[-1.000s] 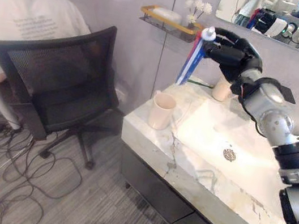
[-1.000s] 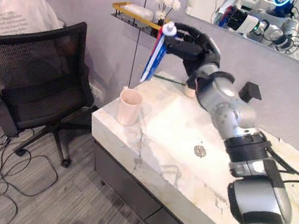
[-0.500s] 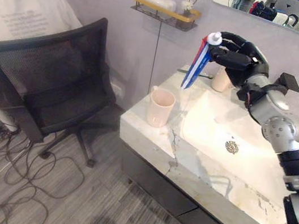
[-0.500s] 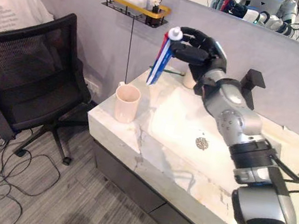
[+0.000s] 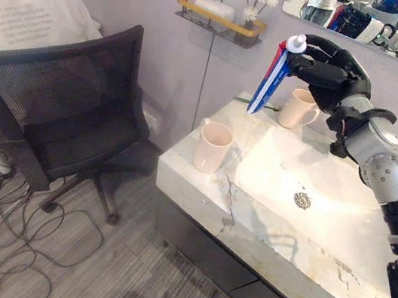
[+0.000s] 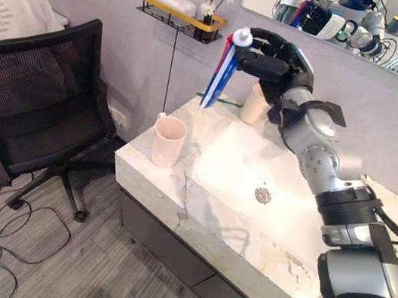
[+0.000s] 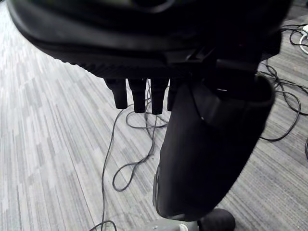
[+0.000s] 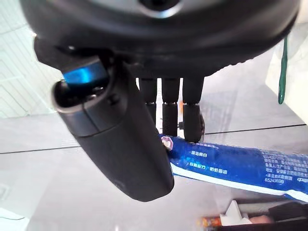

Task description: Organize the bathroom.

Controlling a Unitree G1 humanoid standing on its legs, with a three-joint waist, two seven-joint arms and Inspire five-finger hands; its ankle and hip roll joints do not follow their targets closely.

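Observation:
My right hand [image 5: 333, 67] is shut on a blue, red and white toothpaste tube [image 5: 270, 81], cap up, and holds it in the air over the back left of the marble counter [image 5: 200, 187]. The right wrist view has the tube [image 8: 231, 164] pinched between thumb and fingers [image 8: 169, 109]. Just behind and below the tube a cream mug [image 5: 296, 108] stands by the wall, with a green toothbrush [image 5: 249, 102] lying beside it. A second cream cup [image 5: 212, 146] stands at the counter's front left corner. My left hand [image 7: 202, 144] hangs open over the floor.
A sunken basin with a drain [image 5: 302, 201] takes up the middle of the counter. A gold wall shelf [image 5: 217, 19] carries soap and white flowers. A mirror [image 5: 372, 25] hangs above. A black office chair [image 5: 67, 112] and a seated person [image 5: 23, 12] are to the left.
The camera has shifted. My right hand keeps its hold on the tube and has drifted slightly right, uncovering the back mug it hid before.

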